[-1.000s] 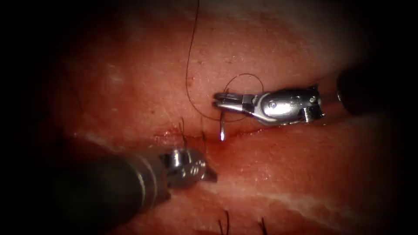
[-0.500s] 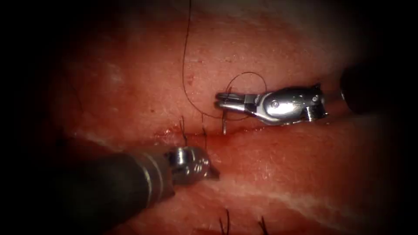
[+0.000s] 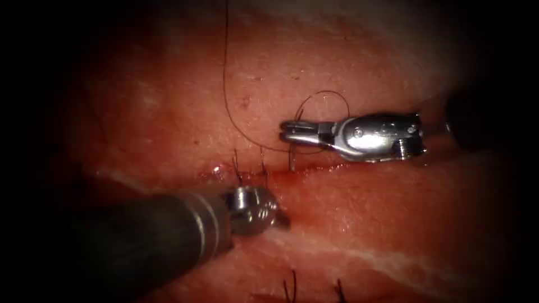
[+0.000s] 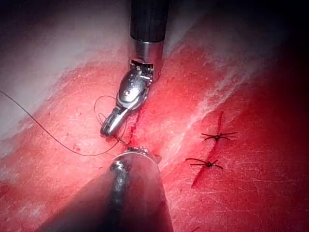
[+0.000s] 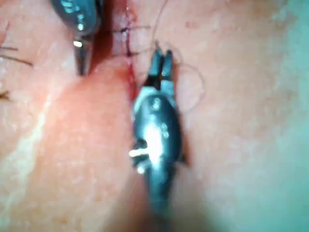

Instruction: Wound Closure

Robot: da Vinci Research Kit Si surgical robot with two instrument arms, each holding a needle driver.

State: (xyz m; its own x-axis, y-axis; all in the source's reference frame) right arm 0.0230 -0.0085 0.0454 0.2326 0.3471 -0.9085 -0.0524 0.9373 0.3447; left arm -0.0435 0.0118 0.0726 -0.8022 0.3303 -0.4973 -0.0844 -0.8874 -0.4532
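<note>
Glistening pink tissue [image 3: 359, 67] fills your field, its cut [image 3: 337, 168] running from 9 to 3 o'clock. Your right tool [image 3: 287, 130] pinches the thin steel needle [image 3: 291, 157] near its blunt end, with the point down at the cut's 12 o'clock lip, so dark thread [image 3: 225, 90] loops slack behind it. Your left tool [image 3: 278, 216] rests at the 6 o'clock lip, jaws pressed together on nothing, beside stubby cut ends of thread [image 3: 236, 165].

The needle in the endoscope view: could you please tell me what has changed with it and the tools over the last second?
The right tool, gripping the needle near its rear end, shifted slightly right and up, drawing the tip away from the cut. The left tool crept right. The thread slid left. Grip and stitches stayed.
</note>
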